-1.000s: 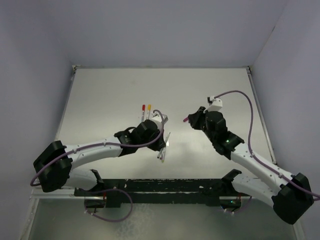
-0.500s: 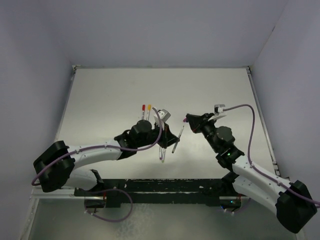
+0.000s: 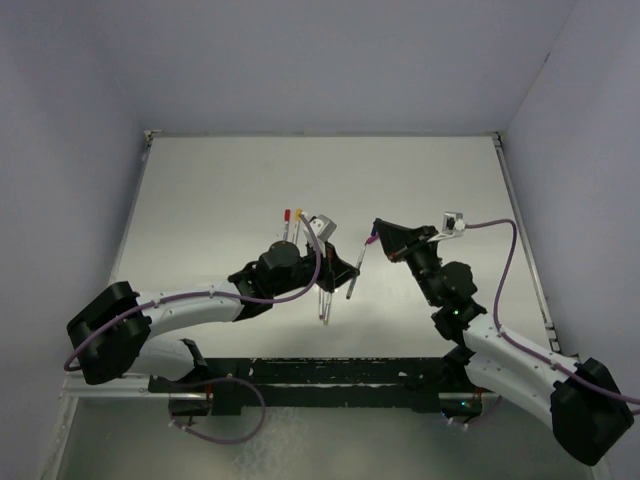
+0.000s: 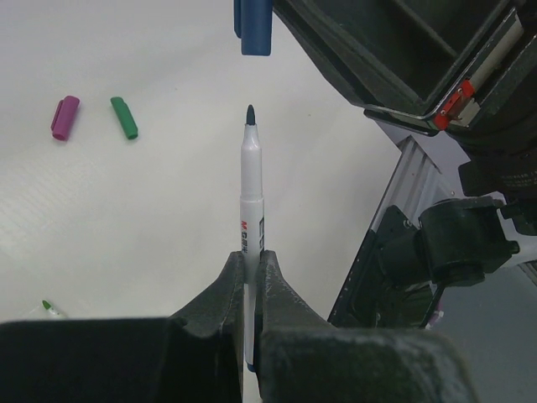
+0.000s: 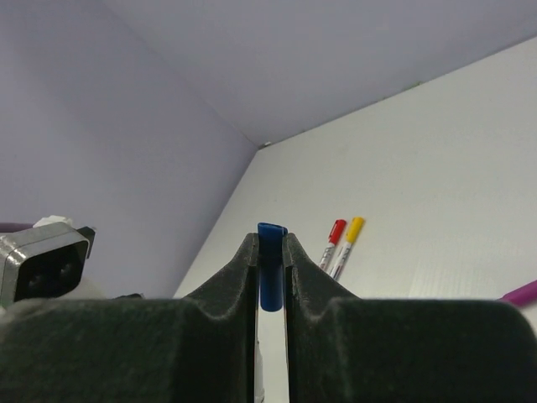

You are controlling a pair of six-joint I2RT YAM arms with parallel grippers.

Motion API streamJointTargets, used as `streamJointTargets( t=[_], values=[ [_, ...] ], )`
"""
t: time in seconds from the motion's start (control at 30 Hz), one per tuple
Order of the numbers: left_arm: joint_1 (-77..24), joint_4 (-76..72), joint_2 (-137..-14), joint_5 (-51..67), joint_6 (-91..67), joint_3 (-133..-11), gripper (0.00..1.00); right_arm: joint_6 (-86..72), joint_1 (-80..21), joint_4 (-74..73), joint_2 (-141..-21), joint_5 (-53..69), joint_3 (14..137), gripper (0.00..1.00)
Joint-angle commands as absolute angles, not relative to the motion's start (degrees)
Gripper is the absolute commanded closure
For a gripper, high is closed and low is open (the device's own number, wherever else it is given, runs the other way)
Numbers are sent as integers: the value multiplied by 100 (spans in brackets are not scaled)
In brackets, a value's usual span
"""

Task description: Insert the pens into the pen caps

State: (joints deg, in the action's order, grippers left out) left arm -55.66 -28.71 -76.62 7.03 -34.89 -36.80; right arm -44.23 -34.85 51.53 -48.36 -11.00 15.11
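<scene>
My left gripper is shut on a white pen with a dark blue tip that points away from the wrist. Just past that tip hangs a blue pen cap, a small gap between them. My right gripper is shut on this blue cap. From above, the left gripper and the right gripper face each other over the table's middle, with the held pen between them. A purple cap and a green cap lie loose on the table.
Two capped pens, one red and one yellow, lie side by side at the back left of the grippers. More uncapped pens lie below the left gripper. Another pen's green tip shows at the left wrist view's lower left.
The left gripper has swung right and turned the pen toward the right gripper. The right gripper has rotated and risen with the blue cap.
</scene>
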Motion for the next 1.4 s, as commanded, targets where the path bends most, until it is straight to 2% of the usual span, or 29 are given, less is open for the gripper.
streamJointTargets(
  t=[0.0,1.37],
  values=[
    [-5591,-3329,-7667,554,-3448,-3770,100,-4724,-3477,5738,-4811,-1160,1469,100],
    [-5596,-3360,-7792,558,-3507,-3832,100,-4878,-3481,5792,-5151,-686,1395,100]
  ],
)
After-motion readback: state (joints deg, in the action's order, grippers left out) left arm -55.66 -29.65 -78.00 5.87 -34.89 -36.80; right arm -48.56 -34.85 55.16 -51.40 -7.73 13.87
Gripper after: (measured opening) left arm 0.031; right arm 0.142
